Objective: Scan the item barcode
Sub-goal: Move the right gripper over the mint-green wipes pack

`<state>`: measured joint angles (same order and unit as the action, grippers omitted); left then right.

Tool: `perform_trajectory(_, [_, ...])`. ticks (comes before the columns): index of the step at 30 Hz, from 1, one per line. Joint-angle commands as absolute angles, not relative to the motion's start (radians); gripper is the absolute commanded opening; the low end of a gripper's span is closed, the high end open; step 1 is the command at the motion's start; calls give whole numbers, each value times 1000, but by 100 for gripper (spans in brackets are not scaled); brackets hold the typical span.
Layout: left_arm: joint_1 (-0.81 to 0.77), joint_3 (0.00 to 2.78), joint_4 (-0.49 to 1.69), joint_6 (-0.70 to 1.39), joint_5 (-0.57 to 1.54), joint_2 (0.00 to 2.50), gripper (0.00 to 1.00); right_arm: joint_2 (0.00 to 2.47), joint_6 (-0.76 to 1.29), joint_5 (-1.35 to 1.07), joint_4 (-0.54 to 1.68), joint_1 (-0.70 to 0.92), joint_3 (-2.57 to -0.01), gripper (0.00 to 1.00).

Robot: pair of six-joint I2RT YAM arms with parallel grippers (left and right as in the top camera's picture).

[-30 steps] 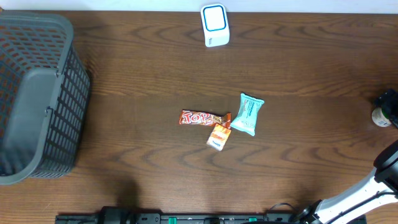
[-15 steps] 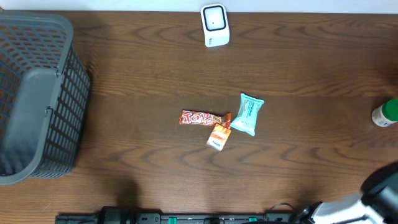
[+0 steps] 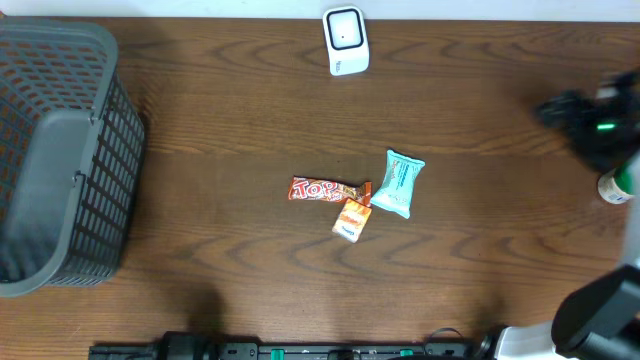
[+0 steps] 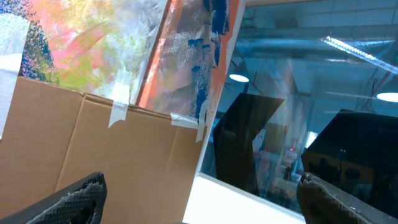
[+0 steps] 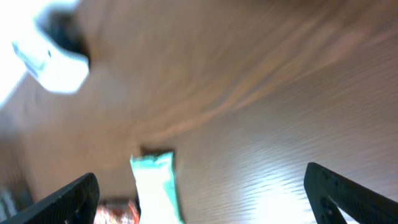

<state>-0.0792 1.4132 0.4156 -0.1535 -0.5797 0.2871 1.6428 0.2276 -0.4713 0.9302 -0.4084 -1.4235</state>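
Packets bunch at the desk's centre: teal packet (image 3: 399, 184), Top chocolate bar (image 3: 327, 189), orange sachet (image 3: 351, 219). Your right tool (image 3: 575, 110) hangs released near the right edge, and the left tool (image 4: 199, 183) is released too. Reach in loosely and you'll pinch two, or clip the green-capped bottle (image 3: 620, 185).

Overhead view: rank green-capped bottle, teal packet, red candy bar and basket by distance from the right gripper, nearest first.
From the right gripper, blurred near the right edge:
1. green-capped bottle, at the right edge, beside it.
2. teal packet, centre of the table.
3. red candy bar, just left of the packet.
4. basket, far left.
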Motion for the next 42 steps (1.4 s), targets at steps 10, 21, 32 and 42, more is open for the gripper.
perform_trajectory(10, [-74, 1411, 412, -148, -588, 281, 98, 1779, 430, -213, 833, 185, -1271, 99])
perform_trajectory(21, [-74, 1411, 412, -148, -588, 281, 98, 1787, 556, 90, 762, 442, -1271, 90])
perform_trajectory(32, [-74, 1411, 411, -148, -588, 281, 98, 1835, 711, 117, 733, 448, -1271, 95])
perform_trajectory(42, [-74, 1411, 411, -148, -588, 281, 98, 1879, 730, 118, 724, 448, -1271, 81])
